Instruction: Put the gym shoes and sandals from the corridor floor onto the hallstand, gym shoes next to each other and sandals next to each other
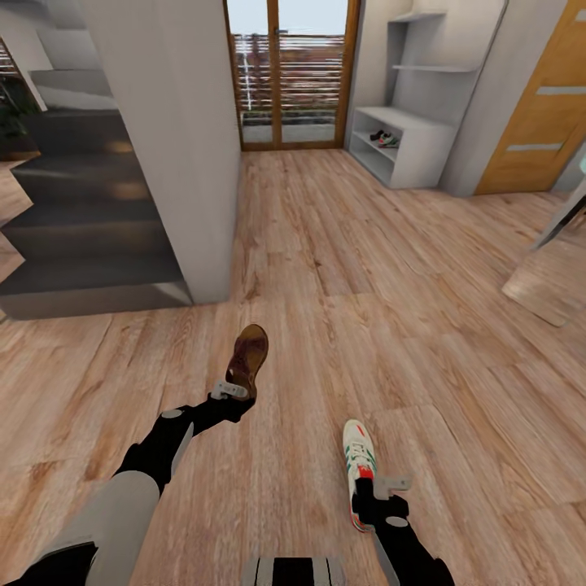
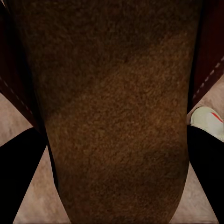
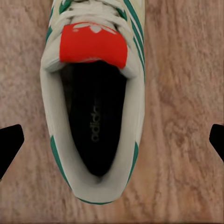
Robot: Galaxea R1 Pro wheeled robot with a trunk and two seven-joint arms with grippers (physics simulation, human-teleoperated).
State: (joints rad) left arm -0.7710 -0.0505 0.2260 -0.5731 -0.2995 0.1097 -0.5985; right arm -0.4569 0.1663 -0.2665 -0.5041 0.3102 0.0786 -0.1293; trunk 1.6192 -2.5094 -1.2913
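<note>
Wood-plank corridor floor [image 1: 366, 268] ahead, hallstand [image 1: 407, 142] far off with a sneaker [image 1: 385, 139] shelved. Left fingers [image 1: 238, 392] grasp a brown sandal [image 1: 247, 358] aloft; right fingers [image 1: 376, 491] spread wide over a gym shoe [image 1: 359, 464]. Left wrist: sandal sole [image 2: 112, 112] clamped. Right wrist: shoe [image 3: 93, 98] on floor between open fingertips [image 3: 9, 142].
</note>
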